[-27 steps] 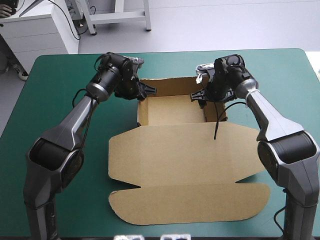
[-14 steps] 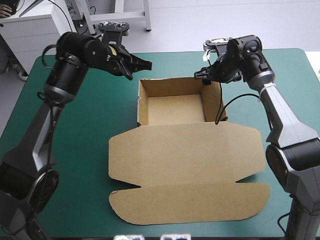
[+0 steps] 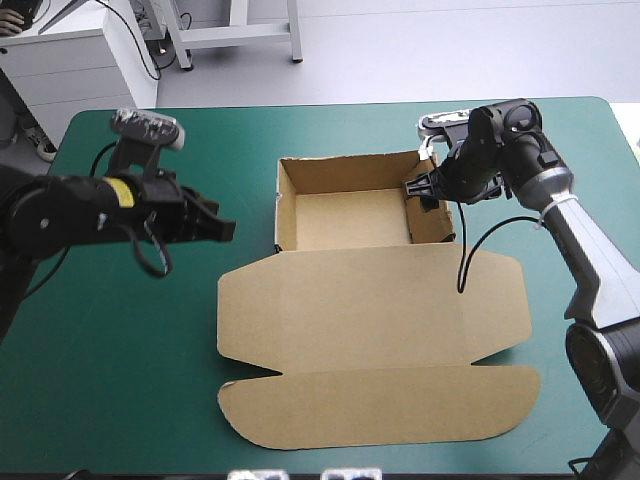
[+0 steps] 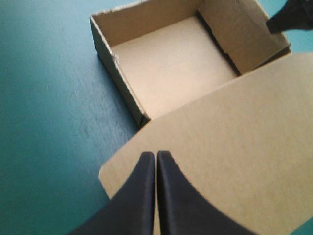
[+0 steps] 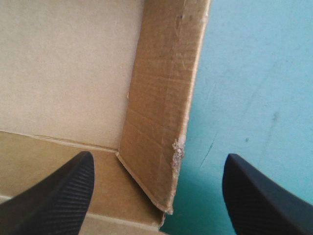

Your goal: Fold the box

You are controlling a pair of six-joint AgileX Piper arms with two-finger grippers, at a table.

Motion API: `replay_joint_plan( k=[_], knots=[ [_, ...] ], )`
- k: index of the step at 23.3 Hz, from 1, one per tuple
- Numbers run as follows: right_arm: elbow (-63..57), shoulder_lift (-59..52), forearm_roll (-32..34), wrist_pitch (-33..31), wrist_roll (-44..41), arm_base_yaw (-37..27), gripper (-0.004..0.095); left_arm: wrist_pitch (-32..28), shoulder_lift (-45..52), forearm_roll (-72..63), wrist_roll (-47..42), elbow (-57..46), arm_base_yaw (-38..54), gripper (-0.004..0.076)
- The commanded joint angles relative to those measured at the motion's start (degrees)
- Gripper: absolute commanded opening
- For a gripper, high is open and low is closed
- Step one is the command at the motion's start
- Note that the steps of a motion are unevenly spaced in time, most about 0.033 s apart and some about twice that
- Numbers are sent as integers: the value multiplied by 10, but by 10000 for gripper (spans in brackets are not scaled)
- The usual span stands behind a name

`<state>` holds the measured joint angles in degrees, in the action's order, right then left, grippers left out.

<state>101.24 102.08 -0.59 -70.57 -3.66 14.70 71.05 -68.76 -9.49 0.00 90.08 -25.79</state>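
Note:
The brown box point(image 3: 345, 220) stands as an open tray with its walls raised in the far middle of the table. Its lid point(image 3: 370, 330) lies flat toward the near edge. My left gripper point(image 3: 224, 230) is shut, holds nothing, and hovers left of the tray, apart from it. In the left wrist view the shut left gripper point(image 4: 156, 154) points over the lid's corner point(image 4: 234, 147) at the tray point(image 4: 171, 63). My right gripper point(image 3: 420, 190) is open at the tray's right wall. In its wrist view the right gripper point(image 5: 157, 159) straddles that wall point(image 5: 161, 112) without touching it.
Teal-green cover point(image 3: 130, 330) shows on both sides of the box. The table's far edge point(image 3: 330, 103) runs just behind the tray. A white cabinet point(image 3: 70, 70) stands beyond the far left corner.
My left arm has drawn away from the tray's far left corner toward the left and near side, and its fingers have shut. My right gripper has shifted slightly along the right wall and stays open.

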Motion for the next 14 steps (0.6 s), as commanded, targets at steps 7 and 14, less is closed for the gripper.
replay_joint_plan(
  k=[7, 14],
  knots=[
    [-58, 1, -7, 101, 2, -3, 675, -61, 263, 3, 0, -265, -3, -8],
    [-58, 49, -38, 101, 1, -3, 674, -114, 366, 20, 3, -413, -3, -8]
  ],
)
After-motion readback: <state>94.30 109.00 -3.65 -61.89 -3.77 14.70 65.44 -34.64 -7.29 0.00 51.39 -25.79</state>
